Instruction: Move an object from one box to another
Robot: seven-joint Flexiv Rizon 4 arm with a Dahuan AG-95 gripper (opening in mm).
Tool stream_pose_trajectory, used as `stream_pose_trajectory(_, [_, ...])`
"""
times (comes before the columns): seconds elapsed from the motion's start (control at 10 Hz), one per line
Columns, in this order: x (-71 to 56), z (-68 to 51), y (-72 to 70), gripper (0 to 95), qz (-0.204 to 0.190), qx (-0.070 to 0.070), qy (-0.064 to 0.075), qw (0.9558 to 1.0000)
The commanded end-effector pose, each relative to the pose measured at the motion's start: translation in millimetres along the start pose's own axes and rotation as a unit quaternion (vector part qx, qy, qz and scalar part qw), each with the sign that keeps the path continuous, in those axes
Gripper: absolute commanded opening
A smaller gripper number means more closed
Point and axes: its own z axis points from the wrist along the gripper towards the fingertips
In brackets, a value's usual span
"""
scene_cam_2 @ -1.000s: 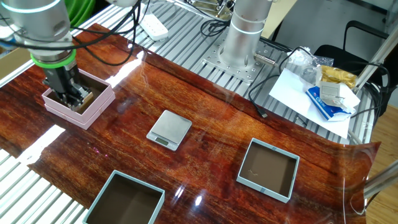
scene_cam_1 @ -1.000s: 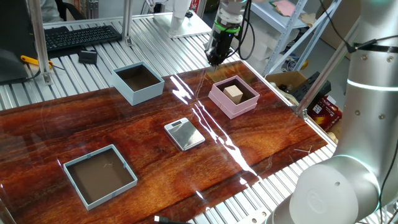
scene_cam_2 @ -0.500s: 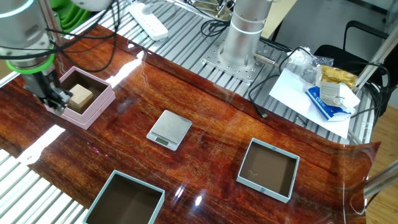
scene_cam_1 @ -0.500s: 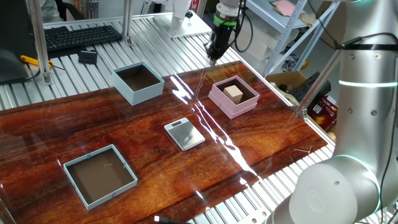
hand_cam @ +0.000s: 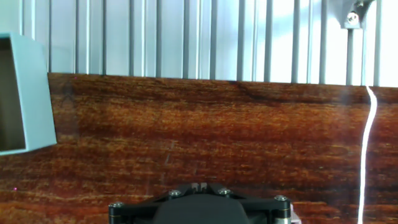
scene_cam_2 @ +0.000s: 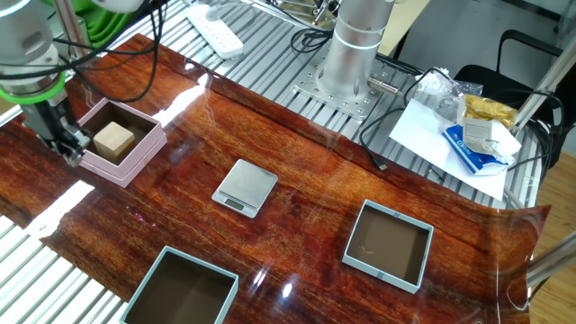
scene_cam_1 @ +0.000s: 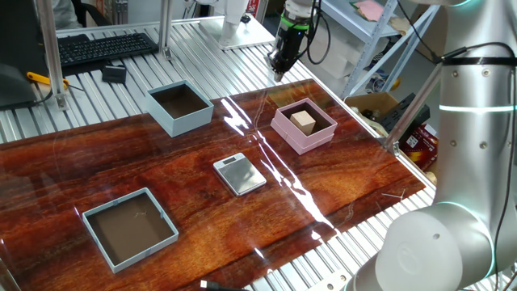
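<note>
The small tan cube [scene_cam_1: 304,121] sits loose inside the pink box [scene_cam_1: 284,129], right of centre in one fixed view, upper left in the other; it looks like light, stiff wood, unlikely to crush or slip much, so I'd pinch it across two opposite flat sides from above, clear of the low walls; the gripper [scene_cam_1: 276,71] hangs just beyond the box, fingers pressed fully together, holding nothing; the tall light blue box [scene_cam_1: 179,107] waits at upper left.
</note>
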Motion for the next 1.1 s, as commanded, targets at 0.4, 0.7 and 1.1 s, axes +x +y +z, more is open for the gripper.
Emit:
stream_pose_trajectory(0.4, [-6.1, 7.0, -6.5, 0.0, 0.000, -0.008, -0.002, 1.0000])
stream_pose_trajectory(0.7, [-6.1, 7.0, -6.5, 0.0, -0.004, -0.017, -0.001, 0.9998])
stream_pose_trajectory(1.1, [-6.1, 7.0, -6.5, 0.0, 0.007, -0.026, -0.007, 0.9996])
